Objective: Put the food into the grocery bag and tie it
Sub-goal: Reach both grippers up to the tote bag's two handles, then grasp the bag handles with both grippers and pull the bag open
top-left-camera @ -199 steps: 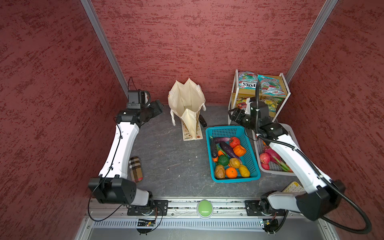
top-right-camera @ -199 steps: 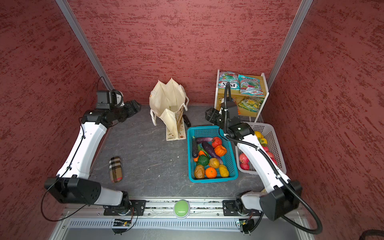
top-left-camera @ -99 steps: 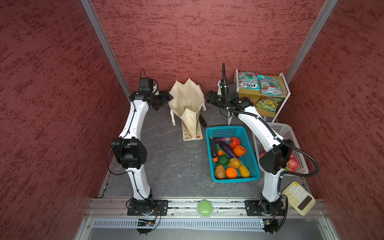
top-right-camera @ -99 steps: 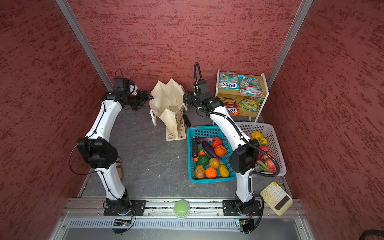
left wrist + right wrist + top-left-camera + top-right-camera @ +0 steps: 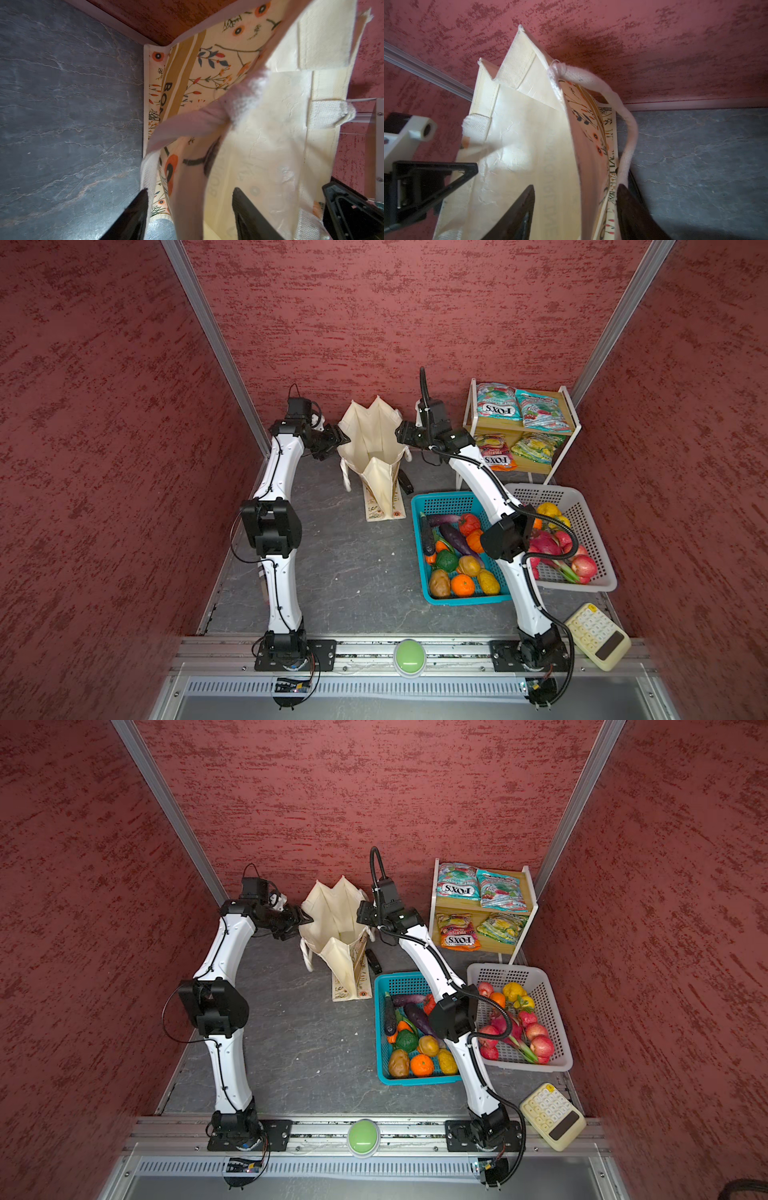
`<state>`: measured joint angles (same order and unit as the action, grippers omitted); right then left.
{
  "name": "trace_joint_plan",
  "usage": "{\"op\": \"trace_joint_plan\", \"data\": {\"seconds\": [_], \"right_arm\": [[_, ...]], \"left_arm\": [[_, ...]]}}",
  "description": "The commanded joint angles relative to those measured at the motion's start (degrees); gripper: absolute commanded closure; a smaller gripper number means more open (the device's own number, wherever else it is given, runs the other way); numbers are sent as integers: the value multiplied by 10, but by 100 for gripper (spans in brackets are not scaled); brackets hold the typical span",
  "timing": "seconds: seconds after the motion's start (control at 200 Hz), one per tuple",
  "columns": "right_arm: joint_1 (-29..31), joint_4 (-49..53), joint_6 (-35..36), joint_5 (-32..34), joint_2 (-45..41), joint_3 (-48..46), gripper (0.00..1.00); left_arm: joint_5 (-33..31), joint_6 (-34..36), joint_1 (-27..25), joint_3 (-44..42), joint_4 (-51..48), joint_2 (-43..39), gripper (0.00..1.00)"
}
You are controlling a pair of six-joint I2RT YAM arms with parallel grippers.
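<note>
The cream grocery bag [image 5: 376,443] stands open at the back. The toy fruit [image 5: 462,585] sits in the teal basket [image 5: 446,502]. The left gripper [image 5: 345,439] and right gripper [image 5: 398,435] each have open jaws around one side of the bag's top edge. If they pull unevenly, the soft bag may tip or fold shut. A second ago, both grippers were clear of it.

The right gripper [image 5: 576,186] straddles a wall of the grocery bag [image 5: 529,135]

Too small to read from above — lettering on the grocery bag [image 5: 384,506]. Blurred up close — its handle [image 5: 187,122].
</note>
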<state>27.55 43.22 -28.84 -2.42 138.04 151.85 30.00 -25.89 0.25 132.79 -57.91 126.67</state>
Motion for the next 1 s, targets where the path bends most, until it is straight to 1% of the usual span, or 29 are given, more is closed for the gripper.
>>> {"op": "trace_joint_plan", "data": {"seconds": [0.0,0.035,0.085,0.2,0.291,0.426,0.551,0.641,0.711,0.761,0.837,0.897,0.947,0.997], "right_arm": [[1,-40,7,-7,12,1,48],[1,-43,6,-8,14,1,54],[2,-48,3,-11,14,1,65],[6,-45,-2,-8,1,9,100],[17,-31,7,16,-28,9,100],[45,9,24,63,-89,8,100],[80,61,36,125,-141,-5,100],[105,101,35,175,-174,-27,100],[125,131,32,219,-199,-51,100],[138,153,27,259,-214,-66,100],[155,191,18,324,-229,-78,100],[166,231,9,390,-236,-76,100],[173,268,-1,456,-242,-76,100],[175,304,-14,506,-246,-74,100]], "left_arm": [[18,9,-3,12,-9,7,51],[17,11,-3,12,-12,6,57],[17,12,-3,13,-16,3,67],[12,21,-3,14,-34,-20,89],[-9,33,-3,13,-63,-54,100],[-61,63,-4,-2,-118,-133,100],[-113,85,-4,-33,-160,-218,100],[-166,107,-4,-32,-217,-254,100],[-233,122,-4,-31,-266,-272,100],[-298,130,-4,-35,-297,-282,100],[-396,135,-2,-63,-319,-304,100],[-480,132,1,-77,-343,-311,100],[-540,130,3,-85,-359,-312,100],[-602,127,5,-90,-375,-310,100]]}}
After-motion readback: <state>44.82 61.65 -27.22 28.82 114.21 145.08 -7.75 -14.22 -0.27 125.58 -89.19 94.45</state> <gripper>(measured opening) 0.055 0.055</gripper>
